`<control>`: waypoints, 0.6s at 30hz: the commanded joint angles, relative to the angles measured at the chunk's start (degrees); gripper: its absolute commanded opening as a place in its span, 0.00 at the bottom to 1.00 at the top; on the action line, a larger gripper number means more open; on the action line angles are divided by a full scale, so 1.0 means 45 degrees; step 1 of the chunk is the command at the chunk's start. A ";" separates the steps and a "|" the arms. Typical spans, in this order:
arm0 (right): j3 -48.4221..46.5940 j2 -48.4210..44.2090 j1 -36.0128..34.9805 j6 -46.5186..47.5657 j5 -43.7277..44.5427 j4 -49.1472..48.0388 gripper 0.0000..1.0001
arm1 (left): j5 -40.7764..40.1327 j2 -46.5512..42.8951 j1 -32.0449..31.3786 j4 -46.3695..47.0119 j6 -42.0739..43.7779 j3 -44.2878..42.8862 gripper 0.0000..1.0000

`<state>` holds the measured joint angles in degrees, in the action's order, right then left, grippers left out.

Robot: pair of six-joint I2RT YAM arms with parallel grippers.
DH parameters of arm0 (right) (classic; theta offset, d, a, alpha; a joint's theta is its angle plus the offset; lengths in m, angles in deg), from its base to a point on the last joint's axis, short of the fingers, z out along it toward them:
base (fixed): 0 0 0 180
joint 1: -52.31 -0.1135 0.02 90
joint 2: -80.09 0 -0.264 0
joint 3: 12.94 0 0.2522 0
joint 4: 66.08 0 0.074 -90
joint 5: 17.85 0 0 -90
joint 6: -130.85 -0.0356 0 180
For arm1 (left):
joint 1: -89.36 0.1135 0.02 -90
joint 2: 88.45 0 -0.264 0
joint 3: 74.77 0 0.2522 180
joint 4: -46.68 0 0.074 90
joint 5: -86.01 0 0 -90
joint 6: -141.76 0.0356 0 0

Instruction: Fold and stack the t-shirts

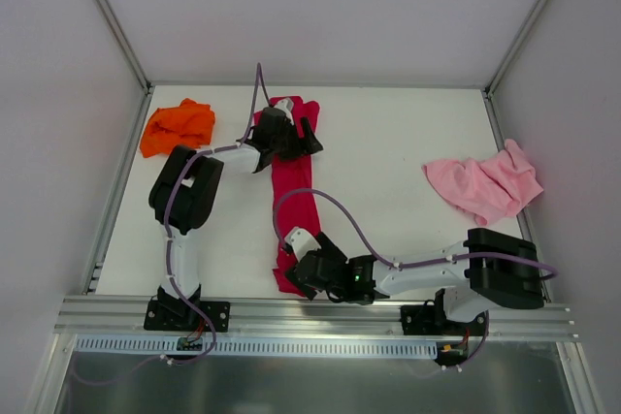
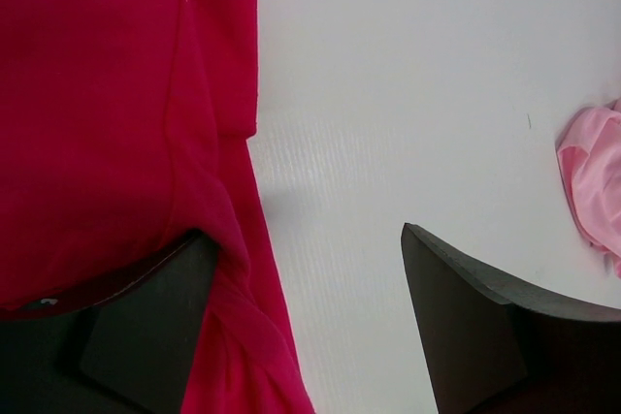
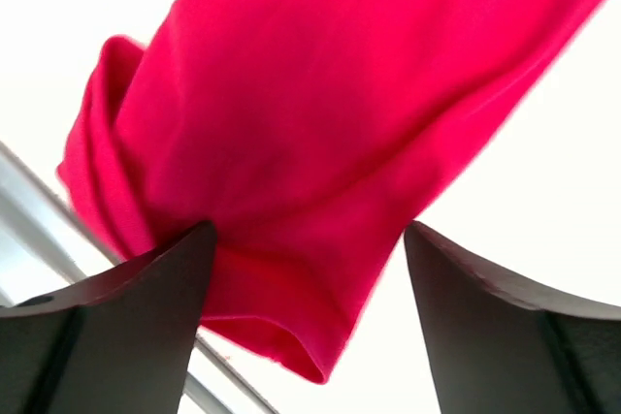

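**Red shirt stretched long between two open grippers**

The red t-shirt (image 1: 293, 186) lies down the middle of the white table (image 1: 388, 162) as a long narrow strip, running from the upper centre of the overhead view to the metal rail (image 1: 320, 312) near the bottom. The orange t-shirt (image 1: 179, 126) sits crumpled in the upper left, well apart from the strip. The pink t-shirt (image 1: 485, 183) is heaped loosely at the right side.

The left gripper (image 1: 303, 138) is at the top end of the red strip. In its own camera, the jaws of the left gripper (image 2: 310, 317) stand wide apart. The red t-shirt (image 2: 116, 123) fills the left half of that frame, and its edge drapes against the finger on the left. The finger on the right sits over bare table. A bit of the pink t-shirt (image 2: 594, 181) shows at the right edge.

The right gripper (image 1: 294, 276) is at the bottom end of the strip, close to the rail. In the wrist view, the jaws of the right gripper (image 3: 306, 278) are also spread wide. The red t-shirt (image 3: 320, 123) bunches in thick folds between them, resting against the finger on the left, with white surface showing beside the finger on the right. Neither pair of jaws looks squeezed onto the cloth.
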<state>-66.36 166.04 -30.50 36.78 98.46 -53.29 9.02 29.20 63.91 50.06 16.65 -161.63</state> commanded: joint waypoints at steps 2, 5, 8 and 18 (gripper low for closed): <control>-0.1377 -0.0834 -0.0115 0.1292 0.2490 0.1110 0.85 | -0.0489 -0.1708 0.0050 -0.0154 0.1004 0.0035 0.79; -0.1909 -0.2050 -0.0193 0.1746 0.3585 0.1447 0.85 | -0.0530 -0.2255 0.0207 -0.0490 0.1201 -0.0181 0.81; -0.2007 -0.3983 -0.0193 0.2506 0.5282 0.1680 0.86 | -0.0509 -0.3406 0.0422 -0.0529 0.1396 0.0325 0.83; -0.0545 -0.7126 0.1833 0.3153 0.9234 0.0320 0.89 | -0.1272 -0.8386 0.0422 0.1128 0.1339 0.5634 0.85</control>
<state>-72.50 135.24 -26.56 50.79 133.32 -48.77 4.93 -3.35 65.92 51.18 22.24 -143.27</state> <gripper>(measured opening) 0.884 0.850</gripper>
